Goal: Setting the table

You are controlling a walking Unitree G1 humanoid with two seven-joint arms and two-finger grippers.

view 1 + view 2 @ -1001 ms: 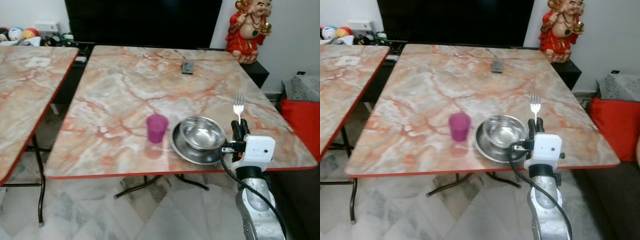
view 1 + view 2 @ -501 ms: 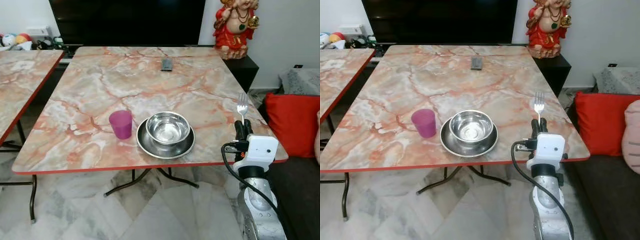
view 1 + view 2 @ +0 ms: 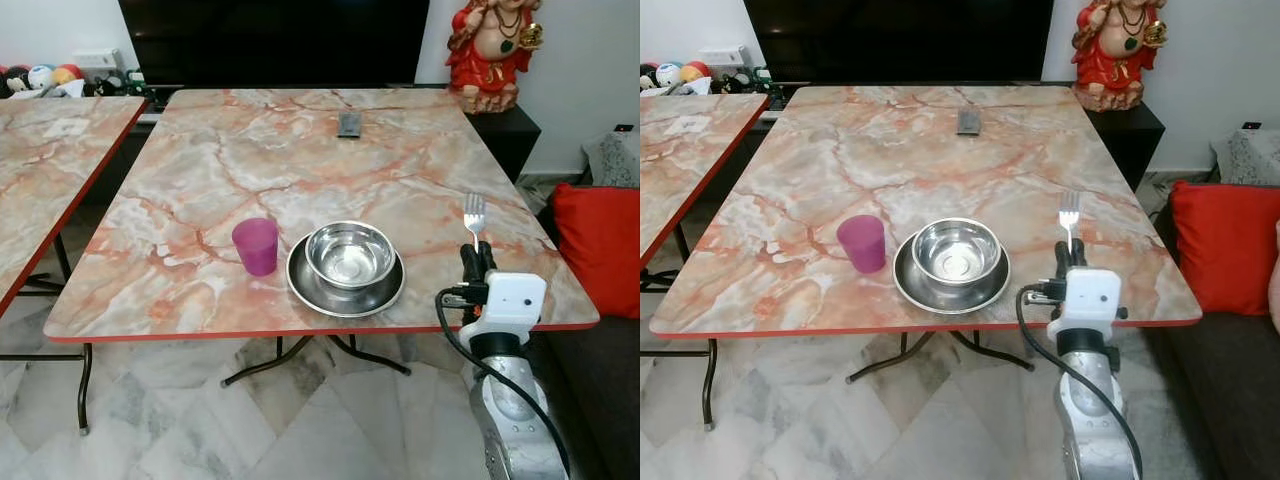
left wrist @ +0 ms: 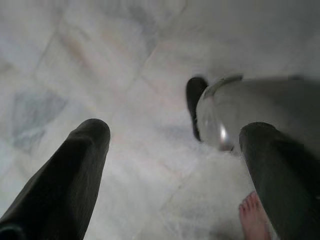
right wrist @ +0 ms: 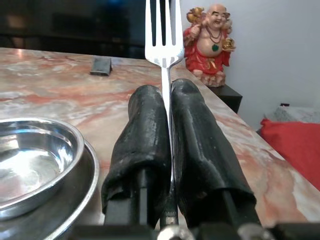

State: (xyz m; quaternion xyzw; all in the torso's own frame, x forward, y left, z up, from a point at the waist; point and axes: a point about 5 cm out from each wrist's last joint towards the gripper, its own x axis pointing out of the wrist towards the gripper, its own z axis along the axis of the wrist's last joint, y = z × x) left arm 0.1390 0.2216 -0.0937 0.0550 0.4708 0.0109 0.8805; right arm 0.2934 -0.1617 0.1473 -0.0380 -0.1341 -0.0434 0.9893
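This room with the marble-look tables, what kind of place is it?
Probably a home living room: a big dark television behind the folding table, a red cushion on a sofa, and a laughing Buddha statue.

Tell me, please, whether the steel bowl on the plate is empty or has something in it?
Empty. The steel bowl sits upright on the plate, and its shiny inside shows bare metal with reflections, in both the head views and the right wrist view.

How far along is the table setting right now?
Done: the steel bowl sits in the plate, and the purple cup stands beside them to the left. In hand: the right gripper holds the fork upright, to the plate's right. Left: laying the fork on the table.
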